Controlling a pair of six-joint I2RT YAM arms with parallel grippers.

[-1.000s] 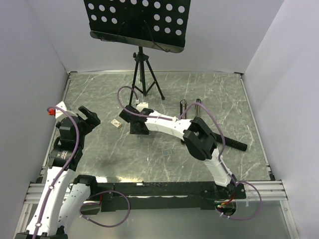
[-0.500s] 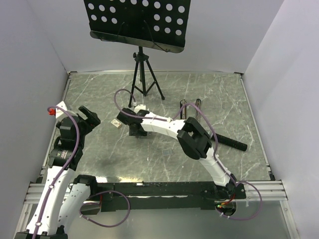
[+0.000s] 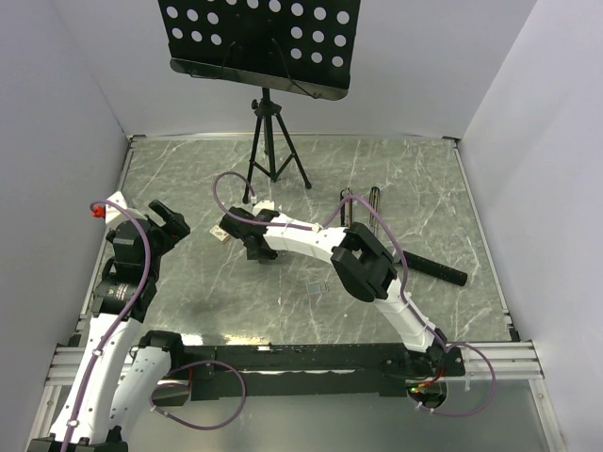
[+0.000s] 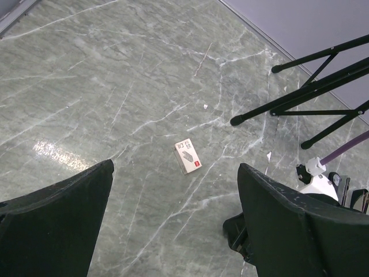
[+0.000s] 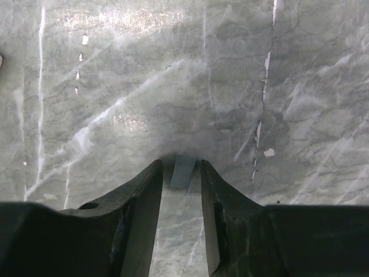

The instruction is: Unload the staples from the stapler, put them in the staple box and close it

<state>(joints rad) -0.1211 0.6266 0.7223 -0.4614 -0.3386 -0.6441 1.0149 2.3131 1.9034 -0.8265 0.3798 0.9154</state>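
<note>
— What are the surface and the room like?
— A grey-green marbled table (image 3: 415, 179), glossy enough to show glare, is boxed in by 3 plain white walls (image 3: 57, 113). A black perforated music stand (image 3: 254, 38) on a tripod stands at the top centre of the overhead view.
— Any writing?
— Only on a small pale box lying left of centre. It has a dark figure and a red mark (too small to read).
— And the stapler?
— The stapler (image 3: 435, 269) lies right of centre, its left end hidden by the right arm.
— The grippers?
— The left gripper (image 3: 171, 222), at the left edge, is spread wide with nothing in it. The right gripper (image 5: 181, 166), near the box, is narrowed around a small grey strip (image 5: 183, 175). I cannot tell whether its 2 fingers actually press the strip.
</note>
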